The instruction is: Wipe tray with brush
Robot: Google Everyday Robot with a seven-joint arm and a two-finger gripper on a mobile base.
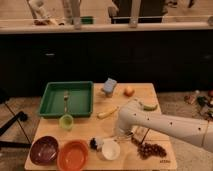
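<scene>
Wiping not started: the brush is far from the tray

The brush (94, 143) lies on the surface (142, 89) near the front, just beside a white bowl (110, 149). The green tray (80, 102) sits well apart at the back left, with a fork (65, 100) in it. All the wiping is left to do. The gripper (122, 134) hangs low near the brush. It is shut, but the arm hides it, so I cannot tell if it is gripping anything. The brush handle is hard to make out.

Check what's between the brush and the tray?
Camera view: mostly bare tabletop, with a small green cup just left of that line, at the tray rim. The gripper is right of the brush, beside the white bowl.
</scene>
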